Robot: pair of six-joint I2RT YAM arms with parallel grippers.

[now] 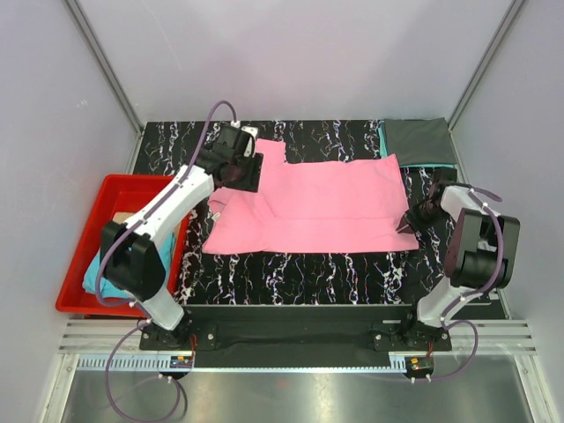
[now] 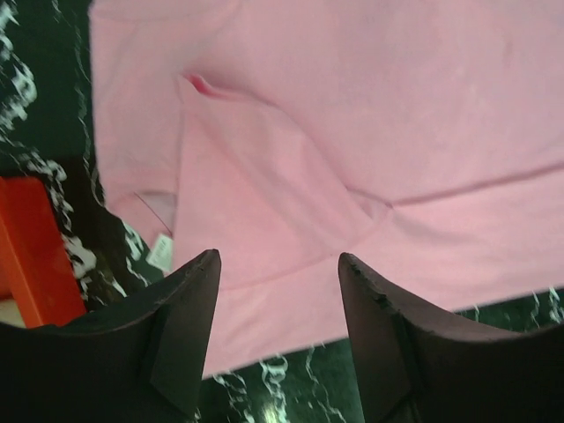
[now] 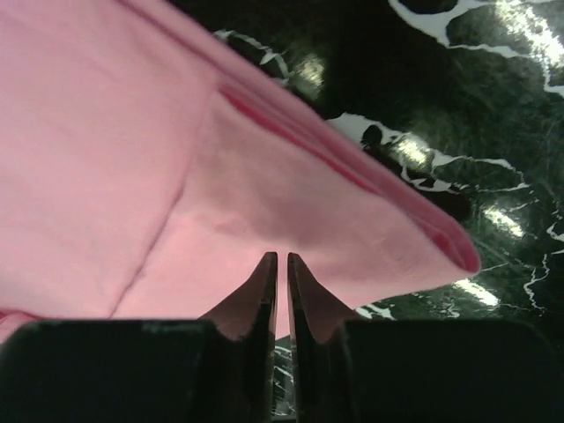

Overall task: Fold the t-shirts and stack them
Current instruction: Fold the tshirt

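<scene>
A bright pink t-shirt [image 1: 308, 198] lies partly folded across the middle of the black marbled table [image 1: 291, 269]. My left gripper [image 1: 240, 172] hovers over its left part near the sleeve. In the left wrist view that gripper [image 2: 278, 257] stands open above the pink cloth [image 2: 352, 132], with nothing between its fingers. My right gripper [image 1: 412, 218] is at the shirt's near right corner. In the right wrist view its jaws [image 3: 282, 256] are almost together with a thin gap, tips over the pink cloth [image 3: 132, 159], seeming to pinch it. A folded dark grey t-shirt [image 1: 419, 141] lies at the back right with a teal edge [image 1: 384, 141] under it.
A red plastic bin [image 1: 75, 273] stands off the table's left side, with teal cloth [image 1: 95, 273] inside; its corner shows in the left wrist view [image 2: 31, 247]. Grey walls enclose the table on three sides. A small white label [image 2: 160, 251] sticks out at the shirt's edge.
</scene>
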